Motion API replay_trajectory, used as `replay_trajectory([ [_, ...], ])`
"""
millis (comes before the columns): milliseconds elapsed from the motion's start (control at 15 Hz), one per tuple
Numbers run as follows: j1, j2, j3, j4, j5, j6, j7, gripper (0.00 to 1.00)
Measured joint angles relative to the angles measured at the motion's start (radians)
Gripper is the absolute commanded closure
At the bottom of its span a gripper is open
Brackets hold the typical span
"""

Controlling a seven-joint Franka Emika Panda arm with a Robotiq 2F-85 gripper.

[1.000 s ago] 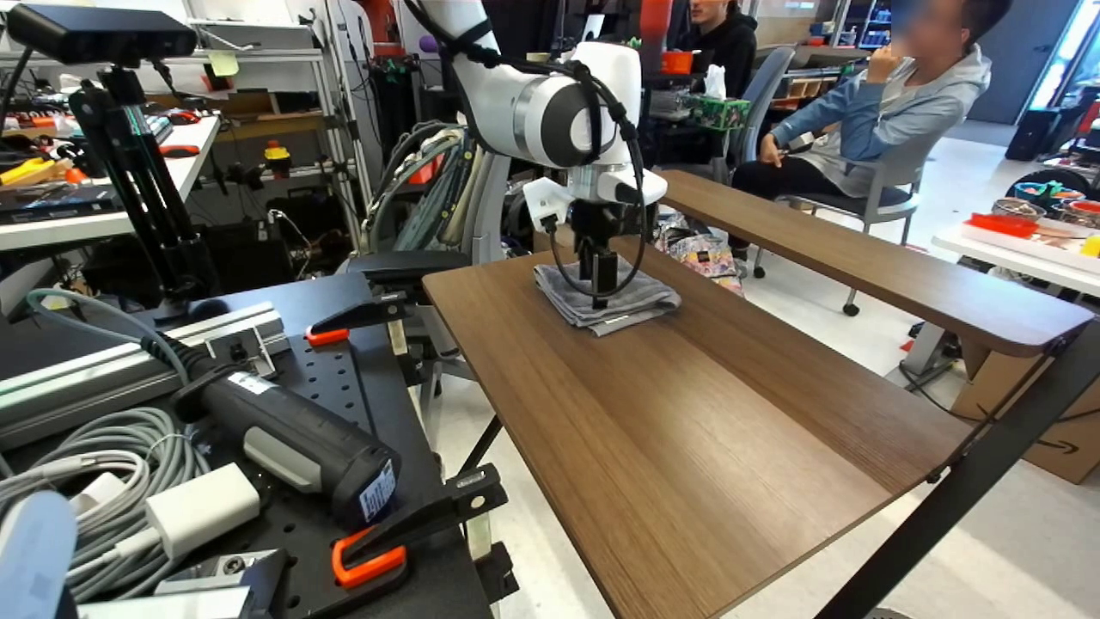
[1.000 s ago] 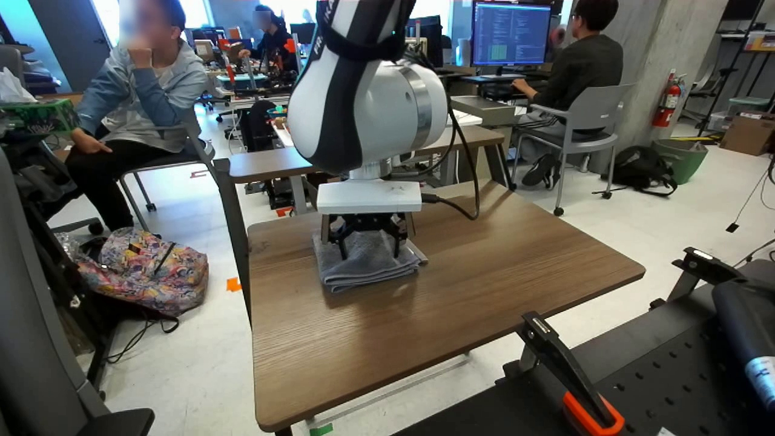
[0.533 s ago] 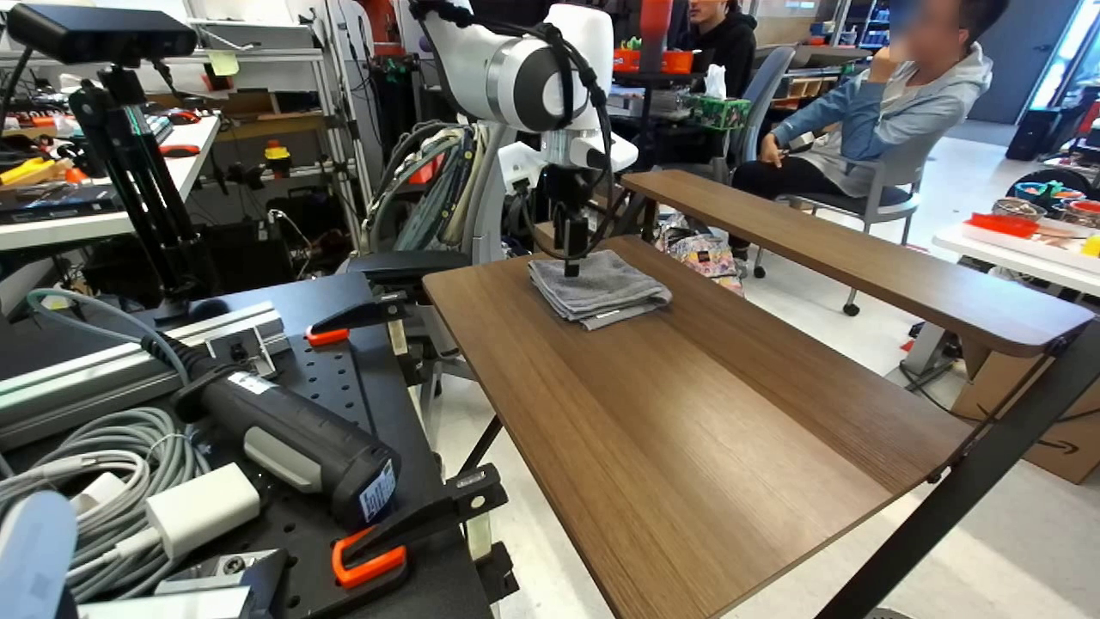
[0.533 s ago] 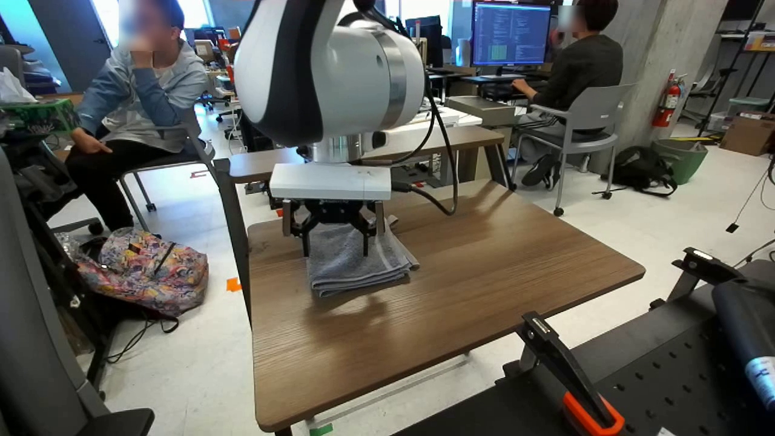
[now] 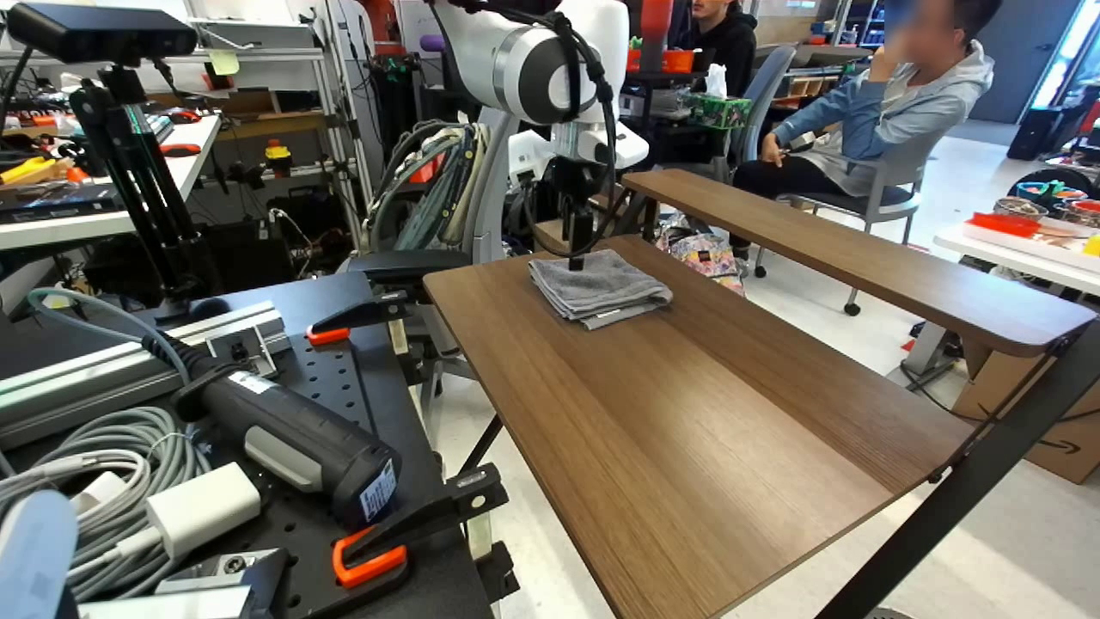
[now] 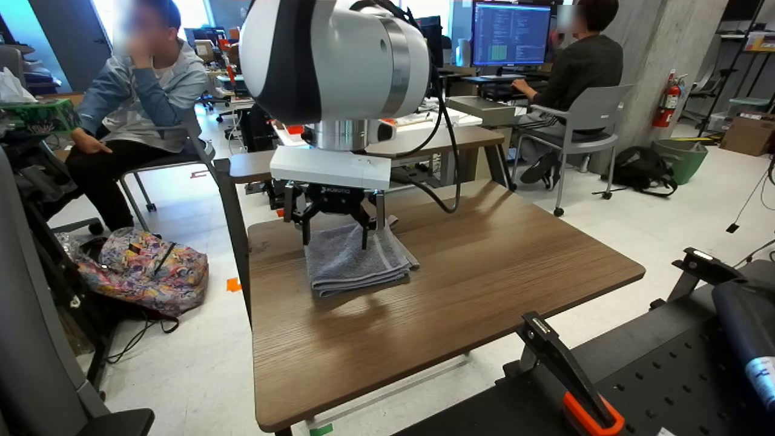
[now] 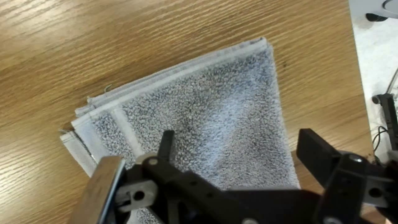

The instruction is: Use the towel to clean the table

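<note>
The grey folded towel [image 5: 612, 291] lies rumpled on the brown wood-grain table [image 5: 687, 430], near the end by the grey chair. It shows in both exterior views [image 6: 357, 266] and fills the middle of the wrist view [image 7: 202, 93]. My gripper [image 6: 335, 241] points down just above the towel, with its fingers wide apart and nothing between them. In the wrist view the gripper [image 7: 237, 133] has its left finger [image 7: 167, 143] over the towel. Its right finger [image 7: 317, 152] is past the towel's edge, over bare table. The part of the towel below the gripper body is hidden.
A long brown bench [image 5: 842, 249] runs beside the table. A black perforated bench [image 5: 326, 378] with orange-tipped clamps [image 5: 369, 563] and a black handheld device [image 5: 292, 438] stands alongside. A grey chair [image 5: 490, 189] is by the table end. A person [image 6: 142, 91] sits nearby.
My gripper has moved off the towel's middle toward the chair end and risen slightly, fingers still apart. The towel has shifted a little the same way and lies on the table.
</note>
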Motion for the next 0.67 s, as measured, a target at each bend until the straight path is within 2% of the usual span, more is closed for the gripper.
replay_trajectory([
  [667, -0.054, 0.101, -0.002, 0.096, 0.019, 0.000, 0.000, 0.00],
])
